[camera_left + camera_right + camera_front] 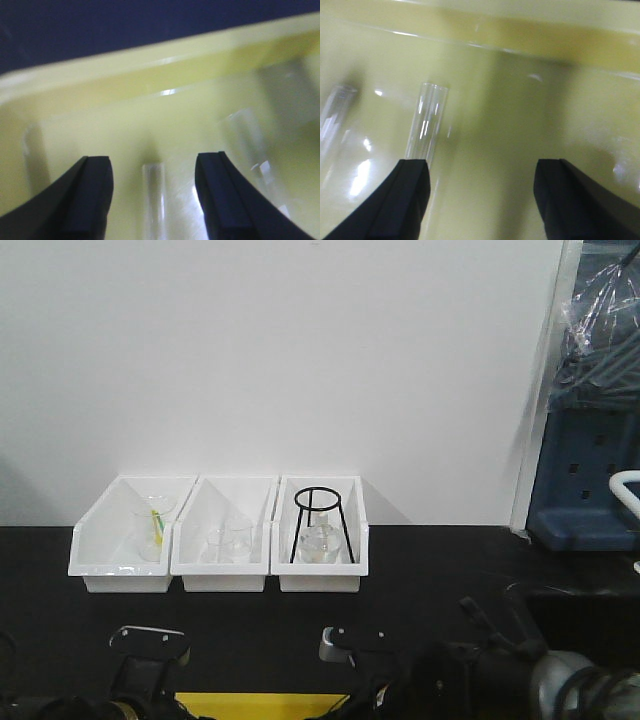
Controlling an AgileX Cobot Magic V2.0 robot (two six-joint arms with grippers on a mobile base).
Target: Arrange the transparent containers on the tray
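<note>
Both wrist views look down into the yellow tray [125,75], whose far edge also peeks in at the bottom of the front view [262,704]. My left gripper [154,197] is open, and one clear test tube [153,195] lies on the tray floor between its fingers without touching either. A second tube [244,135] lies blurred to the right. My right gripper [480,197] is open over bare tray [520,125]. A tube [426,122] runs under its left finger [407,200], and another tube [335,112] lies at the far left.
Three white open-fronted bins [215,575] stand against the back wall on the black table, holding beakers [230,540], a flask under a black wire tripod [320,525], and a beaker with a yellow item [153,530]. Blue equipment [585,480] stands at the right.
</note>
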